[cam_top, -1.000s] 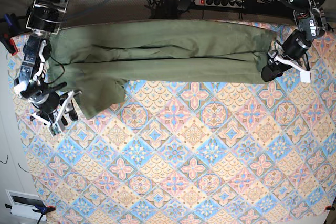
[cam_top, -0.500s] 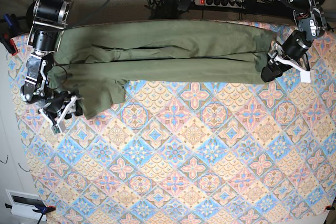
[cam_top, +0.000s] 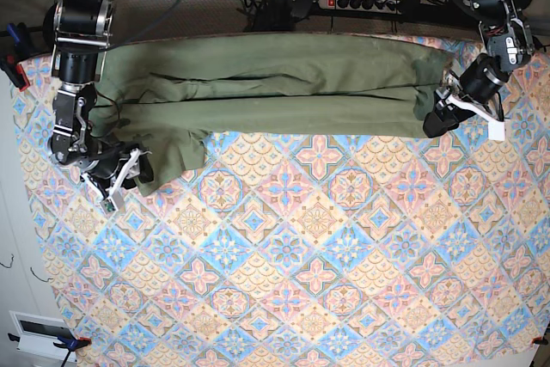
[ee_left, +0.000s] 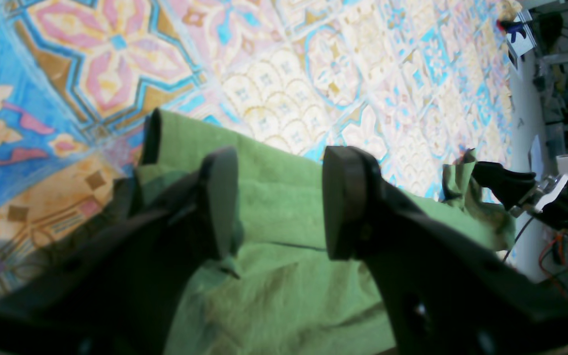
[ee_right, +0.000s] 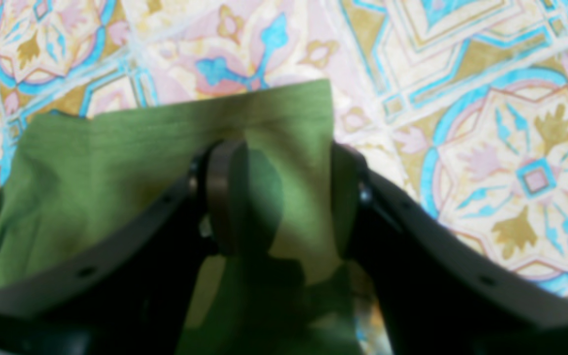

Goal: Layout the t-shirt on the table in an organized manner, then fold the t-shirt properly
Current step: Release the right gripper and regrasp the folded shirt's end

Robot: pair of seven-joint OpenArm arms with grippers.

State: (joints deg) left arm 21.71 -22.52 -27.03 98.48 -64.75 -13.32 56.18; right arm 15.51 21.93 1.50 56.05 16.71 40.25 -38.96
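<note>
Seen from the left wrist: left pincer (ee_left: 274, 202) gaping over the end of the t-shirt (ee_left: 284, 276), pads apart with cloth below and nothing pinched. From the right wrist: right pincer (ee_right: 284, 197) likewise parted, straddling a green flap lying flat on the counter (ee_right: 486, 123), not clamped on it. From the base: shirt already doubled into a long band along the far edge of the counter, one flap jutting toward the near side beside the right pincer, so probably partway through folding, with that flap and the crosswise folds left to do
</note>
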